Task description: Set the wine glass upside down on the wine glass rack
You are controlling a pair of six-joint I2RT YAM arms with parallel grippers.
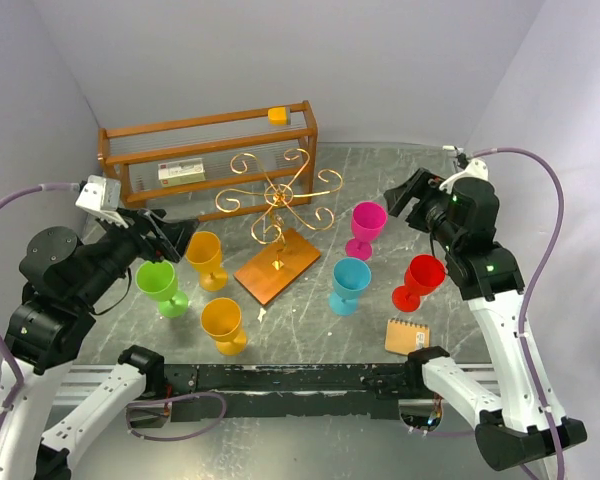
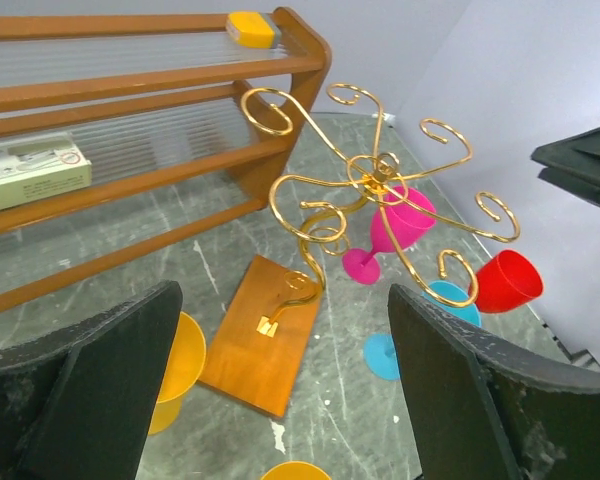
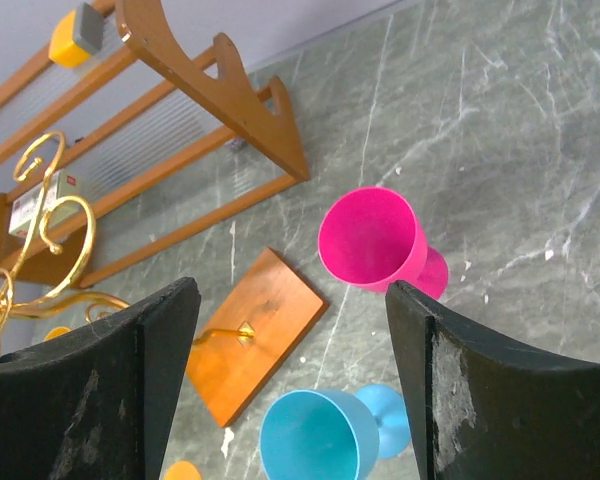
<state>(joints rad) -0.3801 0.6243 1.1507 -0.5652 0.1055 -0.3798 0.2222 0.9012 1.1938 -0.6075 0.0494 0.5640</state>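
The gold wire wine glass rack (image 1: 277,193) stands mid-table on its orange-brown wooden base (image 1: 277,265); nothing hangs on it. Several plastic wine glasses stand upright around it: magenta (image 1: 367,226), blue (image 1: 350,284), red (image 1: 421,281), green (image 1: 160,286) and two orange (image 1: 205,258) (image 1: 222,323). My left gripper (image 1: 176,238) is open and empty, left of the rack beside the orange glass; its view shows the rack (image 2: 378,178) and base (image 2: 263,337) ahead. My right gripper (image 1: 401,199) is open and empty, just right of the magenta glass (image 3: 370,240), with the blue glass (image 3: 315,437) below it.
A brown slatted wooden shelf (image 1: 210,150) stands behind the rack, with a small box and a yellow block on it. A small brown notebook (image 1: 407,336) lies near the front right. Grey walls close in the back and sides.
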